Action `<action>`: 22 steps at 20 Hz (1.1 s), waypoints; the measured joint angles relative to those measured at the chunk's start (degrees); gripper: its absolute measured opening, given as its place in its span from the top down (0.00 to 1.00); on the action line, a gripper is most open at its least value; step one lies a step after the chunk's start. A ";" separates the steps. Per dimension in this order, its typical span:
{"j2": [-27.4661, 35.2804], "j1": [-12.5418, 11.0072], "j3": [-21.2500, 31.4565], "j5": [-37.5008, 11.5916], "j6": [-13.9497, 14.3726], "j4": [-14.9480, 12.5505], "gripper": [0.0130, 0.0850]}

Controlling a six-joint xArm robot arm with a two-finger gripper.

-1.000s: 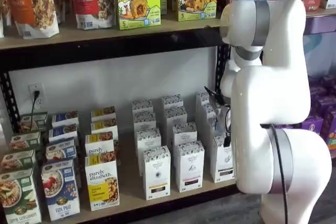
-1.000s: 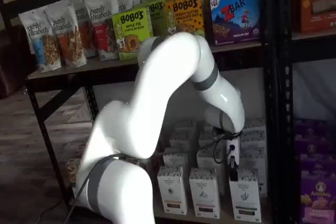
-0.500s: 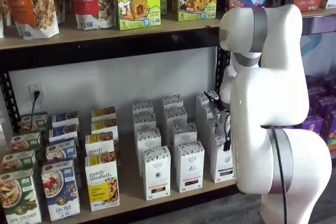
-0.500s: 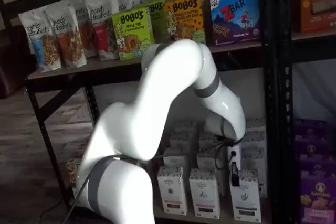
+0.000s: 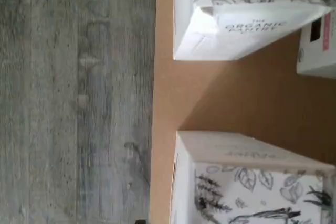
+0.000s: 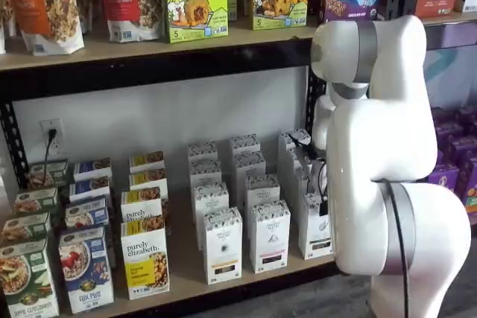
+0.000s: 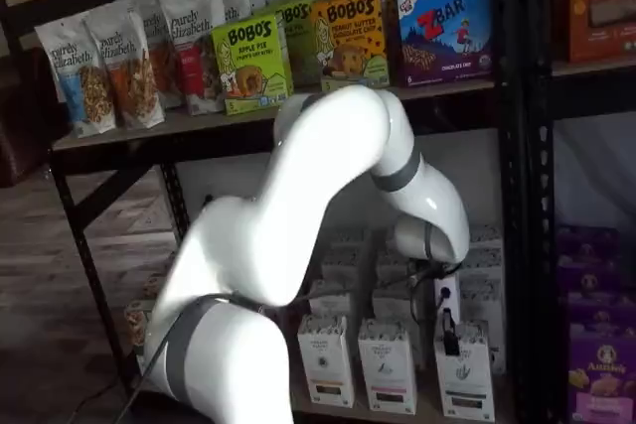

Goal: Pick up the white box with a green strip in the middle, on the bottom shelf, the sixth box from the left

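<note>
The white box (image 6: 316, 234) (image 7: 465, 376) stands upright at the front right of the bottom shelf (image 6: 186, 267), last in the front row of tall white cartons. My gripper (image 6: 322, 200) (image 7: 449, 337) hangs just above and in front of its speckled top. Only one black finger shows, side-on, in both shelf views. The gripper is open and nothing is held in it. The wrist view looks down on the shelf's tan board (image 5: 231, 98) between two white cartons (image 5: 252, 182) (image 5: 247, 19). I cannot tell which of them is the white box.
More white cartons (image 6: 223, 245) fill the rows behind and to the left. Colourful granola boxes (image 6: 144, 257) stand at the shelf's left end. A black upright (image 7: 517, 196) rises just right of the gripper. The upper shelf (image 6: 149, 42) with bags and boxes hangs overhead. Grey floor (image 5: 73, 98) lies beyond the shelf's front edge.
The arm's elbow has swung slightly right and the gripper has sunk a little lower towards the front right carton. The boxes have not moved.
</note>
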 joint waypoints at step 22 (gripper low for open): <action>3.33 0.46 -2.59 -1.12 8.76 -9.42 0.11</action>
